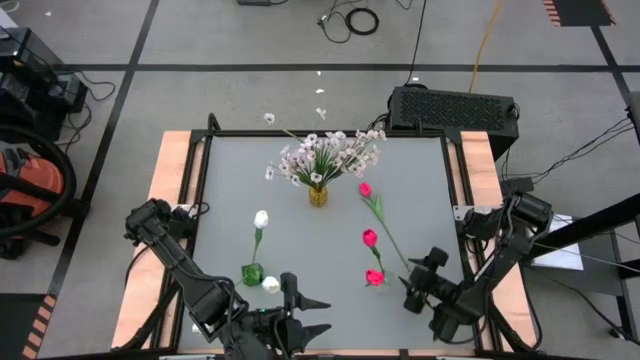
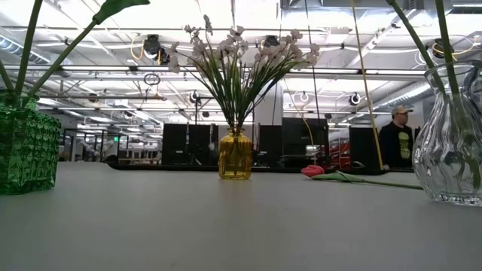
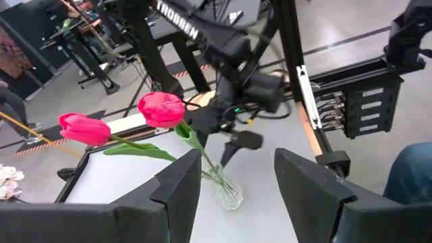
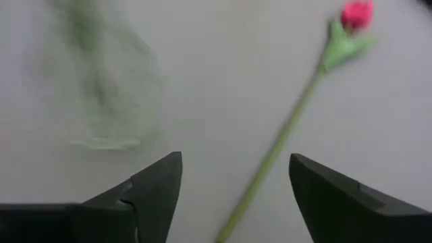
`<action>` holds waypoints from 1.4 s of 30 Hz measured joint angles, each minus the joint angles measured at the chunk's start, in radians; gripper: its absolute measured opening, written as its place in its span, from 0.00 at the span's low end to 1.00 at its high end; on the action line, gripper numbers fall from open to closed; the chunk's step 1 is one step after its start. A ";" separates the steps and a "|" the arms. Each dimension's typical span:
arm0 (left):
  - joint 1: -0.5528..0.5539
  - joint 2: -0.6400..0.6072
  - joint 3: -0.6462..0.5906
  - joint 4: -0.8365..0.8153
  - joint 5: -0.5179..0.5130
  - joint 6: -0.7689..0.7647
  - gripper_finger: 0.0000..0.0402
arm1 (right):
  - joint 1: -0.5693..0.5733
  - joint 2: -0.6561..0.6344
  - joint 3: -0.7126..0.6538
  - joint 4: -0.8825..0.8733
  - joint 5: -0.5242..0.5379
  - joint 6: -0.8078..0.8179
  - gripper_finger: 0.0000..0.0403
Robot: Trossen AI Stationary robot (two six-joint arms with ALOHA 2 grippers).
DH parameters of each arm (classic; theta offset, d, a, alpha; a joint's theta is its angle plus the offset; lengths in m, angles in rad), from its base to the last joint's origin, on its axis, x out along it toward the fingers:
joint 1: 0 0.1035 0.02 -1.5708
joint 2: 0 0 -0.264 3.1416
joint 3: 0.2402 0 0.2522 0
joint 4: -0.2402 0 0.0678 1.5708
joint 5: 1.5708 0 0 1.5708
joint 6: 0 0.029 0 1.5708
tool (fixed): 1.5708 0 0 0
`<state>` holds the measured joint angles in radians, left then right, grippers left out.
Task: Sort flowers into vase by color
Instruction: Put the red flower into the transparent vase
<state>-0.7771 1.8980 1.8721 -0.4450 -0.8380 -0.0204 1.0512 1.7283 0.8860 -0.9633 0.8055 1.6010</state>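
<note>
Right gripper [image 4: 233, 179]: jaws wide, empty, above the table [image 1: 300, 240] near the clear vase [image 2: 452, 143]. Directly ahead, a loose tulip [image 4: 356, 13] lying flat, thin stem [image 4: 270, 158] running toward the jaws. Likely light, stem springy, head soft; best pinched mid-stem, never at the bloom. Two pink tulips [image 3: 160, 108] already in the clear vase; white ones [image 1: 261, 218] in the green vase [image 1: 252, 272]; pale sprays [image 1: 325, 152] in the amber vase [image 1: 318, 195]. Left gripper [image 3: 236, 175]: half open, nothing held, at the near edge.
</note>
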 joint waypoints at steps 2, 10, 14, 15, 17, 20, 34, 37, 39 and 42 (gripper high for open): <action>-0.008 0.000 0.000 -0.008 0.000 0.000 0.49 | 0.001 0.001 -0.081 0.081 -0.001 0.059 0.64; -0.009 0.000 0.000 -0.007 0.000 0.000 0.49 | -0.008 -0.003 -0.274 0.318 0.003 0.182 0.54; -0.003 0.000 0.000 -0.007 0.000 0.000 0.49 | -0.008 -0.004 -0.307 0.370 -0.006 0.201 0.38; -0.002 0.000 0.000 -0.007 0.000 0.000 0.49 | -0.008 -0.004 -0.308 0.375 -0.007 0.200 0.33; -0.001 0.000 0.000 -0.007 0.000 0.001 0.49 | -0.009 -0.003 -0.308 0.379 -0.013 0.206 0.21; -0.002 0.000 0.000 -0.006 0.000 0.001 0.49 | -0.008 -0.002 -0.309 0.381 -0.012 0.217 0.04; -0.004 0.000 0.000 -0.005 0.000 -0.024 0.49 | 0.012 -0.036 -0.104 -0.023 -0.021 0.399 0.00; 0.000 0.000 0.000 -0.010 -0.001 -0.024 0.49 | 0.018 -0.037 -0.012 -0.147 -0.023 0.404 0.00; 0.005 0.000 0.000 -0.013 -0.001 -0.026 0.49 | 0.025 -0.037 0.053 -0.232 -0.021 0.422 0.00; 0.011 0.000 0.000 -0.013 -0.003 -0.026 0.49 | 0.043 -0.037 0.150 -0.361 -0.013 0.458 0.00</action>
<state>-0.7662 1.8984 1.8721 -0.4583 -0.8409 -0.0463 1.0940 1.6913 1.0361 -1.3239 0.7928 2.0595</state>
